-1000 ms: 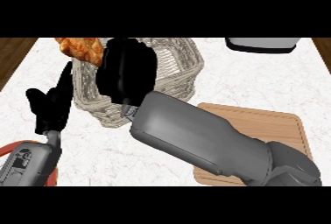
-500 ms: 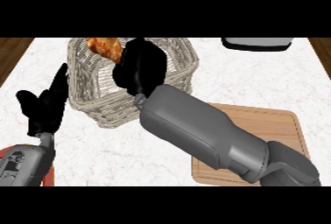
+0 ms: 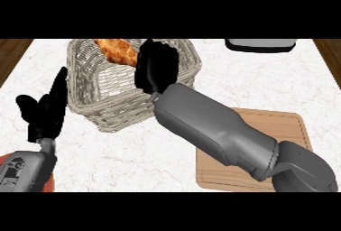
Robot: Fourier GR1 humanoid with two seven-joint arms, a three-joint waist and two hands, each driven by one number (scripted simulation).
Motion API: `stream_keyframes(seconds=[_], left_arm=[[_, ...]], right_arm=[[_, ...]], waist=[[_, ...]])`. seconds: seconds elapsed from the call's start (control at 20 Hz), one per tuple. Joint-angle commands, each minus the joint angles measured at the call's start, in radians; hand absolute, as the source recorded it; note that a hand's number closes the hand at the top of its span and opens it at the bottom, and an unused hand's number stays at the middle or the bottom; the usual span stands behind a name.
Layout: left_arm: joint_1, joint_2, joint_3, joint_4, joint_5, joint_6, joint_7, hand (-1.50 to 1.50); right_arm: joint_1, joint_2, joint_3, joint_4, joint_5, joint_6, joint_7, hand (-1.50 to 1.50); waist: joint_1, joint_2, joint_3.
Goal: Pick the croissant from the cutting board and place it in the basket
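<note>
Croissant (image 3: 118, 50) shifted over basket (image 3: 100, 97), pinched at right hand (image 3: 154, 65) fingertips; left hand (image 3: 44, 113) spread.

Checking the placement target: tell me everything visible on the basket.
The basket is pale woven wicker, roughly rectangular with rounded corners, open at the top and upright on the white marble counter, toward its far left. The croissant shows over its far part, next to the right hand, which hides part of the right rim. The resting left hand shows just left of it; contact cannot be told.
</note>
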Motion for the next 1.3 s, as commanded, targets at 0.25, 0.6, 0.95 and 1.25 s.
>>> stream_keyframes(seconds=[0.25, 0.6, 0.95, 1.25], left_arm=[[0.034, 0.020, 0.024, -0.042, 0.004, -0.011, 0.025, 0.00], [0.023, -0.001, 0.029, -0.034, -0.010, -0.027, 0.014, 0.00], [0.041, -0.008, 0.032, -0.053, -0.022, -0.025, 0.006, 0.00], [0.046, -0.023, 0.031, -0.038, -0.027, -0.046, 0.011, 0.00]], right_arm=[[-0.154, -0.010, 0.088, 0.114, 0.114, 0.297, -0.075, 1.50], [-0.133, 0.032, 0.049, 0.173, 0.145, 0.289, -0.073, 1.50], [-0.141, 0.032, -0.041, 0.243, 0.032, 0.507, -0.140, 1.50], [-0.034, 0.032, 0.001, 0.222, 0.076, 0.457, -0.149, 1.50]], waist=[[-0.017, -0.001, 0.003], [-0.008, 0.004, 0.003], [-0.005, 0.006, 0.003], [-0.004, 0.006, 0.003]])
